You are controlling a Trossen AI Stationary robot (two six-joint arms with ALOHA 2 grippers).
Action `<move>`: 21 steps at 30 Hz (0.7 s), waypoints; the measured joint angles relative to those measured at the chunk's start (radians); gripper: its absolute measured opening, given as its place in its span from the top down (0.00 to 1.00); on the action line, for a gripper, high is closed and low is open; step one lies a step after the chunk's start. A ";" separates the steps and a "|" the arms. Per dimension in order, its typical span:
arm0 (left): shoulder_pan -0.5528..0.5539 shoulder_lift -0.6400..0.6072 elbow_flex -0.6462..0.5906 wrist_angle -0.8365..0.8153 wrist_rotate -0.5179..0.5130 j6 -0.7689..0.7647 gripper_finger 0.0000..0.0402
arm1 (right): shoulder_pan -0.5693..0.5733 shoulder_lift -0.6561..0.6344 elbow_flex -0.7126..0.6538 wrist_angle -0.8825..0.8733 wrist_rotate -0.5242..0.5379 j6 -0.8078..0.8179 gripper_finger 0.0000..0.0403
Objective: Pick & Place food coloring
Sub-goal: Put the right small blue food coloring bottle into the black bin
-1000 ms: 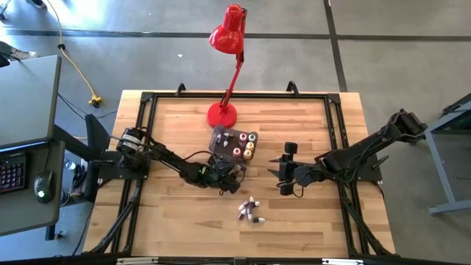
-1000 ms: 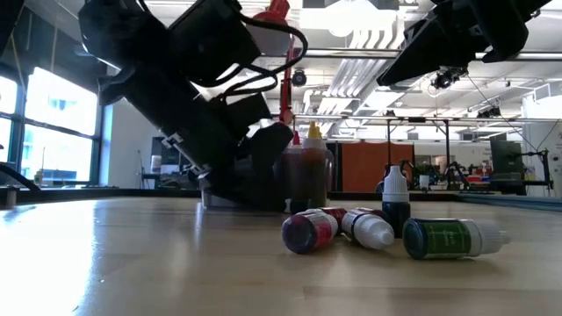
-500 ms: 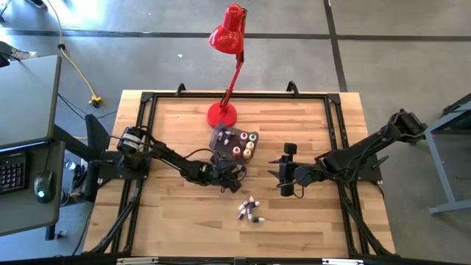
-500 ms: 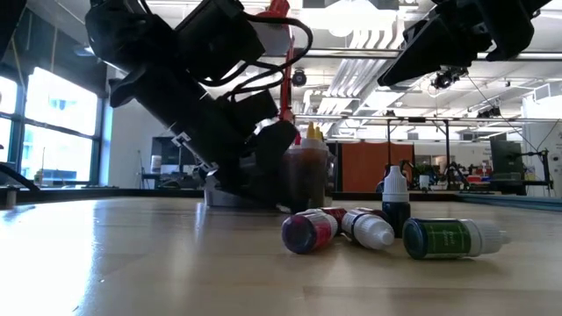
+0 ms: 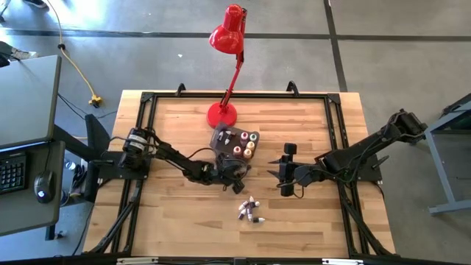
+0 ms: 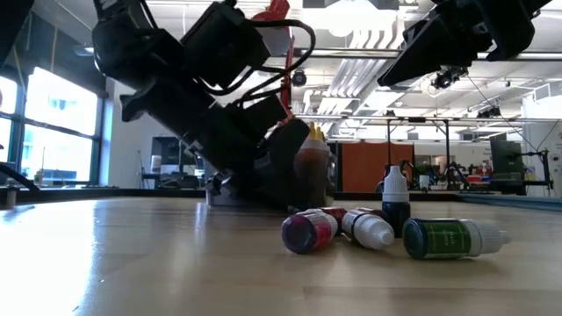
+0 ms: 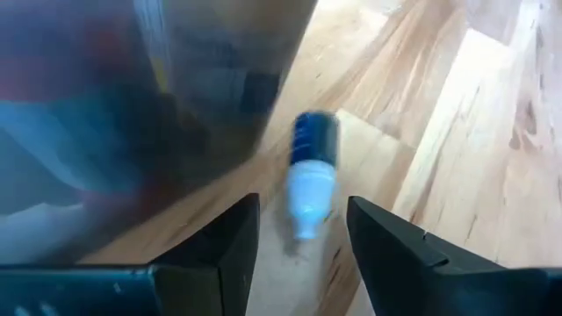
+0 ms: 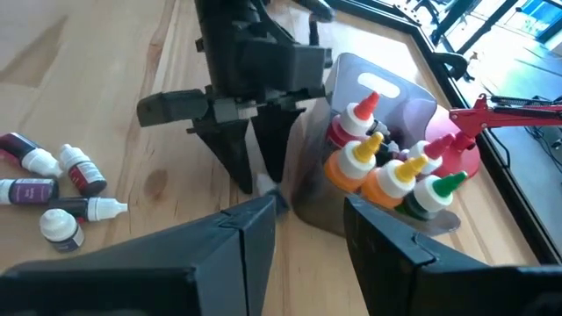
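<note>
One blue food coloring bottle (image 7: 313, 171) lies on its side on the bench (image 5: 176, 221) just beside the grey tub (image 8: 386, 96), between the left gripper (image 7: 299, 241)'s spread fingers, not gripped. Six loose bottles (image 5: 249, 211) are clustered nearer the front edge; more stand capped in the tub. Right gripper (image 5: 274, 171) waits open, right of the tub, holding nothing.

Pale wood-plank table (image 5: 184, 221), glossy red lamp (image 5: 228, 33)
</note>
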 joint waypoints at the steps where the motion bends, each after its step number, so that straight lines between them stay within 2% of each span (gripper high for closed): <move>1: 0.003 0.005 0.003 0.007 0.012 0.000 0.57 | 0.000 0.000 0.000 0.000 -0.003 0.001 0.68; 5: 0.010 0.010 0.028 0.000 0.063 0.006 0.57 | 0.000 0.000 0.000 0.000 -0.015 0.002 0.68; 11: 0.007 0.012 0.097 -0.022 0.194 0.039 0.57 | 0.000 0.000 0.000 -0.001 -0.023 0.000 0.68; 17: 0.007 0.012 0.193 -0.248 0.165 0.106 0.57 | 0.000 0.000 0.000 -0.004 -0.024 0.000 0.68; 21: 0.002 0.012 0.266 -0.359 0.183 0.067 0.57 | 0.000 0.000 0.000 -0.006 -0.042 0.000 0.68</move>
